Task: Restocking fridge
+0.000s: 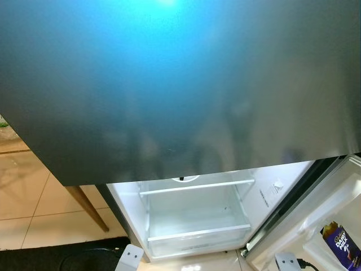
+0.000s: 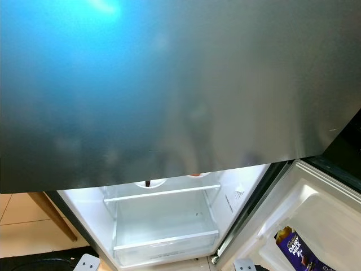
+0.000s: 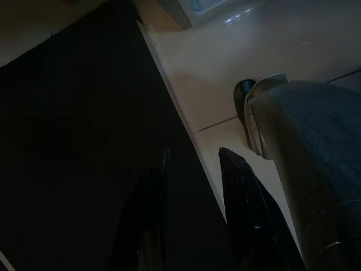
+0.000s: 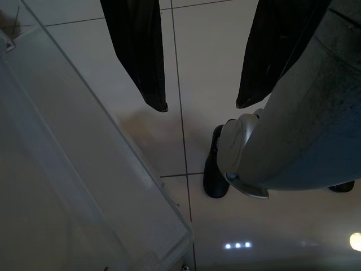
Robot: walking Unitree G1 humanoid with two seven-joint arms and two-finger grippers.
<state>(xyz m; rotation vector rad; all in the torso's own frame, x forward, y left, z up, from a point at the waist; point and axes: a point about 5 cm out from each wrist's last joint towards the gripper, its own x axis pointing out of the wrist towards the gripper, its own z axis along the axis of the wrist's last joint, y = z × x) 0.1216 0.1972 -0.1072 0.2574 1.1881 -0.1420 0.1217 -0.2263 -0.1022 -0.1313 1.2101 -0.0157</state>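
Note:
The fridge [image 1: 180,84] stands right before me; its dark steel upper door takes up most of the eye views. Below it the lower compartment [image 1: 197,209] is lit, with a glass shelf [image 1: 197,186] over a clear drawer [image 1: 197,232] that looks bare. The lower door [image 1: 333,197] is swung out to the right, and a purple chocolate packet [image 1: 340,244] stands in its shelf. My left gripper [image 3: 196,152] hangs open over a dark mat and tiles. My right gripper [image 4: 202,106] hangs open above the tiled floor, beside the door's translucent shelf [image 4: 84,169]. Neither holds anything.
A slanted wooden furniture leg [image 1: 87,206] stands on the tiles left of the fridge. A dark mat [image 1: 56,257] lies on the floor in front. My own leg [image 4: 293,124] and foot are close beside each gripper. A white dish [image 2: 149,183] peeks out above the glass shelf.

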